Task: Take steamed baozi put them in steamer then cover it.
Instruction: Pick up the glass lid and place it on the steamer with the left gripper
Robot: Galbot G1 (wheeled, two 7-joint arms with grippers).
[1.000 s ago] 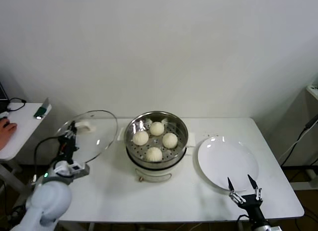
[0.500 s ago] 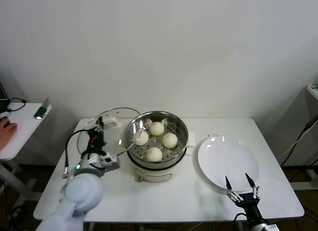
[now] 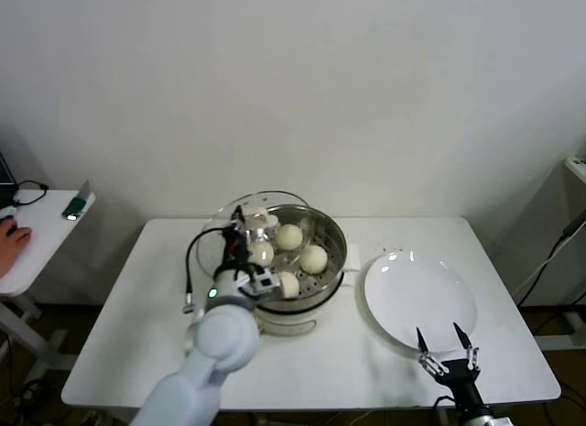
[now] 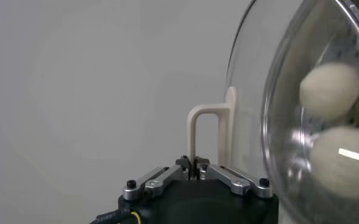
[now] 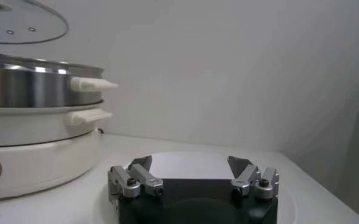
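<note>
Right now my left gripper (image 4: 194,175) is clamped on the pale handle (image 4: 208,135) of the cover (image 3: 240,226); the clear glass disc with its metal rim hangs tilted over the steamer's (image 3: 322,281) nine-o'clock edge, partly above the pot; the pot's three-o'clock side lies uncovered; four smooth cream-white baozi (image 3: 313,258) sit on the perforated tray inside the shiny steel pot, on its cream base; my right gripper (image 5: 192,170) waits with fingers spread wide at the table's (image 3: 137,334) five-o'clock corner, just at the near rim of the flat white plate (image 3: 419,302); the plate lies beside the steamer at three o'clock; bare white tabletop spreads at nine o'clock; a plain pale wall (image 3: 293,87) stands behind.
</note>
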